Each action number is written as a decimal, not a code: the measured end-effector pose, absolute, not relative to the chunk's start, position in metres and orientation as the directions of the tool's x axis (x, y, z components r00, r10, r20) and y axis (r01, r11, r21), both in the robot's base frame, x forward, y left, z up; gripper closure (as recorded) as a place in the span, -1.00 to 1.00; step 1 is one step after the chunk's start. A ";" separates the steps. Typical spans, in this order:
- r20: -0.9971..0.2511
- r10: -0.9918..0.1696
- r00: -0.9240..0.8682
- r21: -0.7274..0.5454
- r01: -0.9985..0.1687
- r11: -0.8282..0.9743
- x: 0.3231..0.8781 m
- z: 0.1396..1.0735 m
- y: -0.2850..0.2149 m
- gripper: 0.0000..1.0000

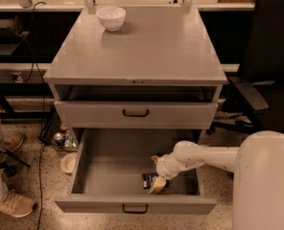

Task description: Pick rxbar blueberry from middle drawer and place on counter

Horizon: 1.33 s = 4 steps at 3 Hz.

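The rxbar blueberry (148,180), a small dark navy wrapper, lies flat on the floor of the open middle drawer (108,169), towards its front right. My gripper (156,172) reaches into the drawer from the right, right over the bar. Its pale fingers (157,186) are spread, one behind the bar and one at its front edge. I cannot tell whether they touch the wrapper. The grey counter (147,47) tops the cabinet above.
A white bowl (111,17) stands at the counter's back left. The drawer above (135,113) is pulled out slightly. A black chair (271,75) stands at the right. A person's legs and shoes (7,200) are at the left, with cans and a plate (65,150) on the floor.
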<state>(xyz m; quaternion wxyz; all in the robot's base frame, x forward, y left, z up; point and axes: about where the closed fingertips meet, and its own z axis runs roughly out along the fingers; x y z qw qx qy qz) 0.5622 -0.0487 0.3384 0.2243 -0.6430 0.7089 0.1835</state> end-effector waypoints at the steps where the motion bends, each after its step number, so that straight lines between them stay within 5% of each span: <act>1: -0.550 -0.832 -0.075 -0.026 -0.994 0.108 0.563 0.339 -0.051 -0.04; 3: -0.550 -0.832 -0.075 -0.026 -0.994 0.108 0.563 0.353 -0.051 0.89; 4: -0.578 -0.814 -0.059 -0.057 -0.992 0.113 0.560 0.379 -0.066 1.00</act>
